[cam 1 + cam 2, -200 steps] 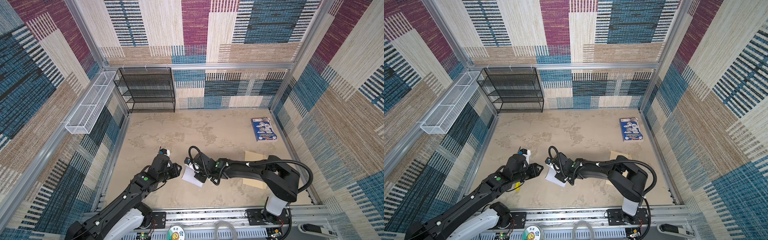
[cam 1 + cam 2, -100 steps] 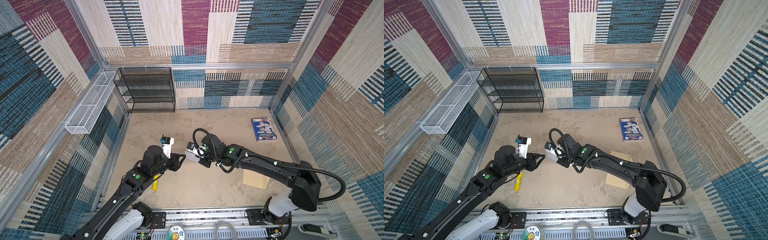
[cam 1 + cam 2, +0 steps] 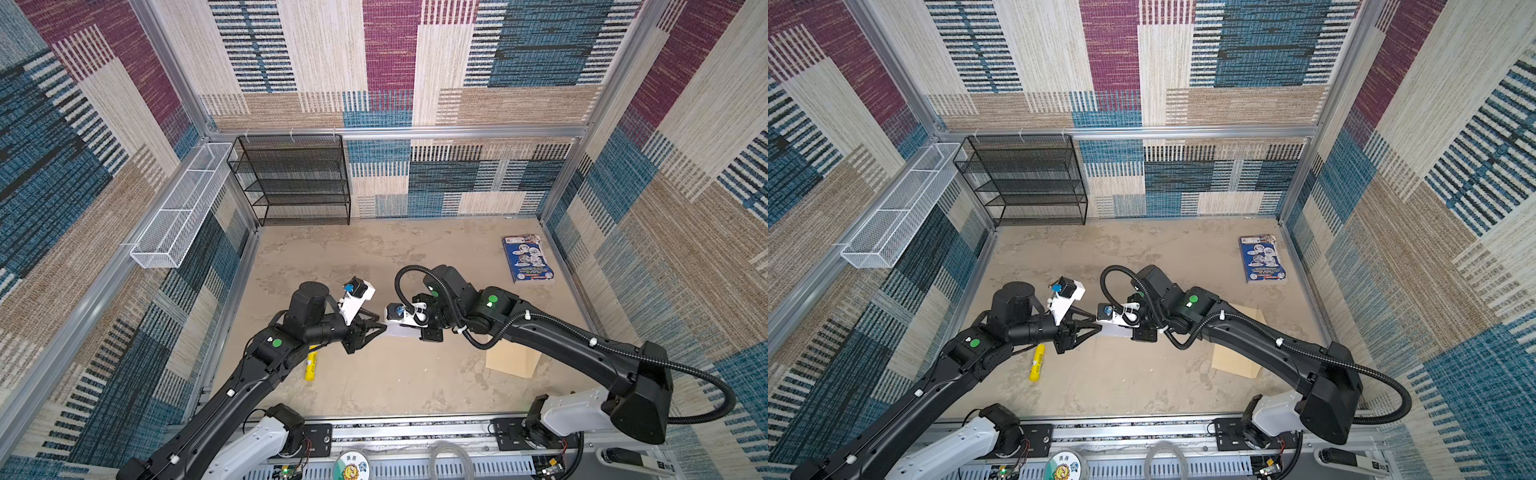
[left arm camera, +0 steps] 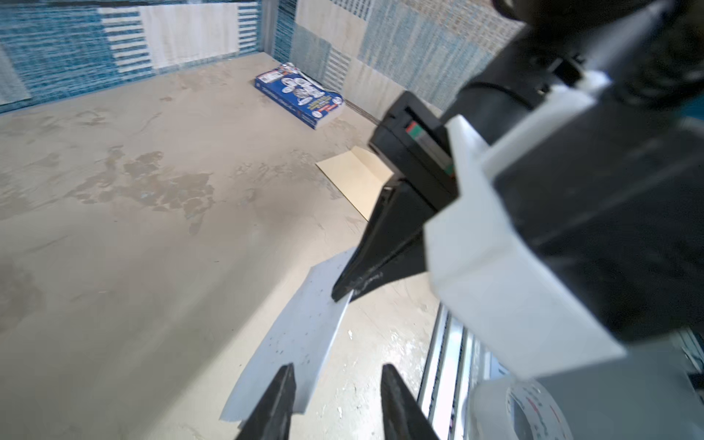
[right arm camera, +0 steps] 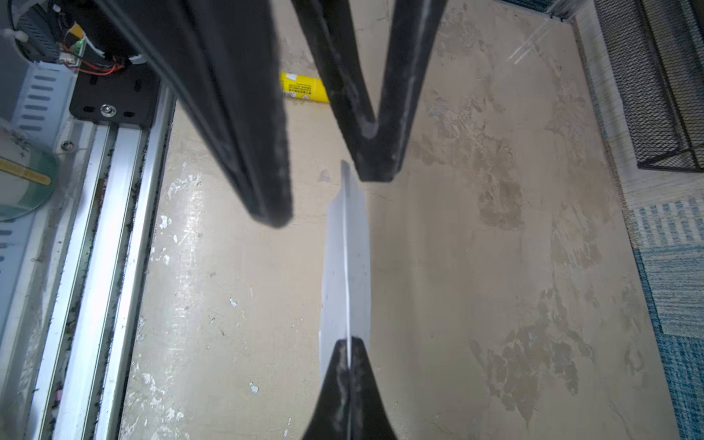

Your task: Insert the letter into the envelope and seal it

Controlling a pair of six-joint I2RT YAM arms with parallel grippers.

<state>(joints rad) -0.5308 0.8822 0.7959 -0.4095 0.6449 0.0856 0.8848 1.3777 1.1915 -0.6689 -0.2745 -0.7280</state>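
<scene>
Letter [image 5: 343, 266] pinched by right gripper [image 5: 347, 340], far edge within parted left gripper [image 4: 337, 367]

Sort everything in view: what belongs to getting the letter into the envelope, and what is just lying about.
For the job: folded white paper letter, pinched in the right gripper; flat tan kraft-paper envelope.

Lying about: glossy blue printed booklet; small yellow tube; black wire-mesh shelf rack; white wire basket.

Matte black arms [image 3: 232, 386] each carry a green dot [image 3: 277, 342] and end in white base links [image 3: 253, 440] at six o'clock. A ribbed black cable [image 3: 721, 388] loops from the right arm [image 3: 582, 345]. The left gripper [image 4: 339, 404] is black and tapered.
</scene>
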